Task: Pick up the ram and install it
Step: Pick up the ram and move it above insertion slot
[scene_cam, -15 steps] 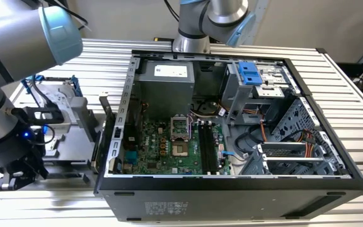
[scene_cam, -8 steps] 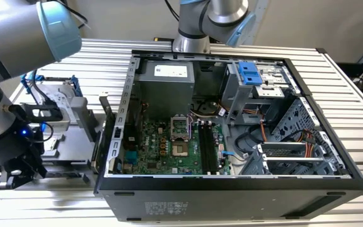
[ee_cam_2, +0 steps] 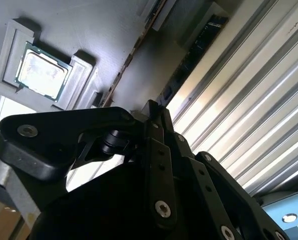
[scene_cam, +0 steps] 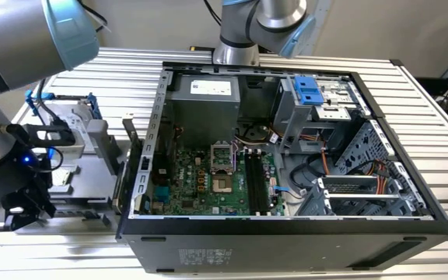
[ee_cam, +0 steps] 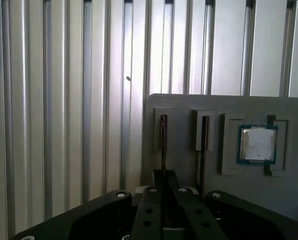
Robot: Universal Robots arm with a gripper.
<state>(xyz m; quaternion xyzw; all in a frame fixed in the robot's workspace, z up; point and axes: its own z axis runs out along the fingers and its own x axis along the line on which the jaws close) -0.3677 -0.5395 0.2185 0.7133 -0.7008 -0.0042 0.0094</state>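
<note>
Ribbed aluminium tabletop (ee_cam: 63, 100); grey slotted tray (ee_cam: 181, 105); gripper (ee_cam: 164, 176) pinching thin flat ram (ee_cam: 163, 145) edge-on.

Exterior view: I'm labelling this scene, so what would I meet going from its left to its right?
Gripper → grey parts holder → green motherboard → black memory slots → blue drive bracket → perforated metal cage.

green motherboard (scene_cam: 208, 186), black case (scene_cam: 286, 248), ribbed silver table (scene_cam: 434, 116)
</note>
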